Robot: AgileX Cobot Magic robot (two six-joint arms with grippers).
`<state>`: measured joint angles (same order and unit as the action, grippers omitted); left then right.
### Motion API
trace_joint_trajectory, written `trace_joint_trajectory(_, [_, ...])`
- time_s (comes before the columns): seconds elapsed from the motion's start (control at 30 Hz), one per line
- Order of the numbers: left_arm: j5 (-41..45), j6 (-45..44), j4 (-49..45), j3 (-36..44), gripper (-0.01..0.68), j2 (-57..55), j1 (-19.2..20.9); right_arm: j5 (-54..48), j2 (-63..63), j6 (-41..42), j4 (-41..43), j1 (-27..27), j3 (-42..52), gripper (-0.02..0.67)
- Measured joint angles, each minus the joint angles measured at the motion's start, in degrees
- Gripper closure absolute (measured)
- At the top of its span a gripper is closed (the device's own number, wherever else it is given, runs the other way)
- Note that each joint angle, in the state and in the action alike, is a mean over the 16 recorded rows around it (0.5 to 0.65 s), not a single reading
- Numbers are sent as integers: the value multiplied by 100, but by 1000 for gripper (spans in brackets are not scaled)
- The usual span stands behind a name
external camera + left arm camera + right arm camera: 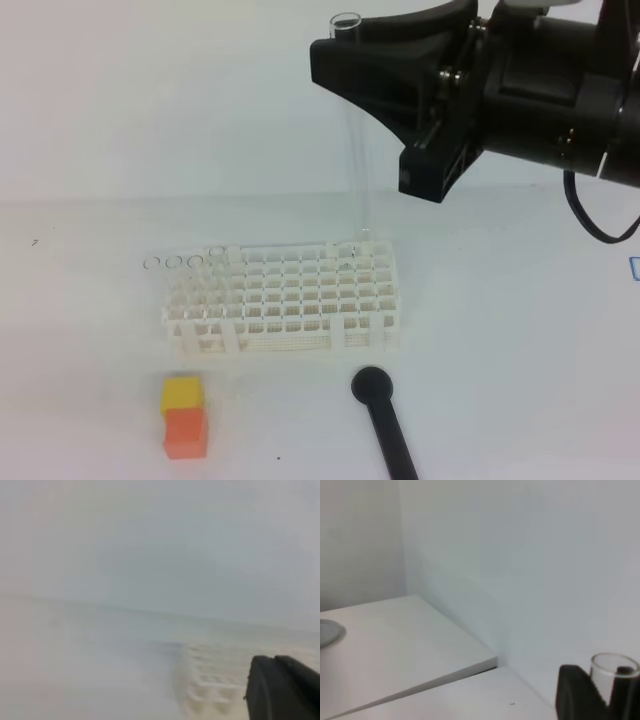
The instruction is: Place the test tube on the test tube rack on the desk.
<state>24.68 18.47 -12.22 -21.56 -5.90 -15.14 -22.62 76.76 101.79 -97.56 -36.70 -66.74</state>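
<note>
Gripping test tube (352,120), right claw (352,48)

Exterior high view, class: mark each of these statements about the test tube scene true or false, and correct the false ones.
1. The right gripper holds the test tube upright near its rim. True.
2. The test tube lies flat on the desk. False: it hangs upright above the back right corner of the test tube rack.
3. A yellow-and-orange block sits in front of the rack's left end. True.
4. The black rod stands in one of the rack's holes. False: it lies on the desk in front of the rack.
5. The rack is black. False: it is white.
</note>
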Motion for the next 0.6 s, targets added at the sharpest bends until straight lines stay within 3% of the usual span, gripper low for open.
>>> trace_joint_trajectory(0.17, [46, 0, -2, 0, 674, 24, 869, -15, 0, -110, 97, 0, 0, 522])
trace_joint_trajectory(0.3, [125, -34, -47, 5, 674, 90, 1284, 80, 0, -745, 699, -34, 2, 522])
trace_joint_trajectory(0.6, [36, -115, -255, 464, 674, 413, 1637, 1328, 87, -4230, 3970, -510, 106, 522])
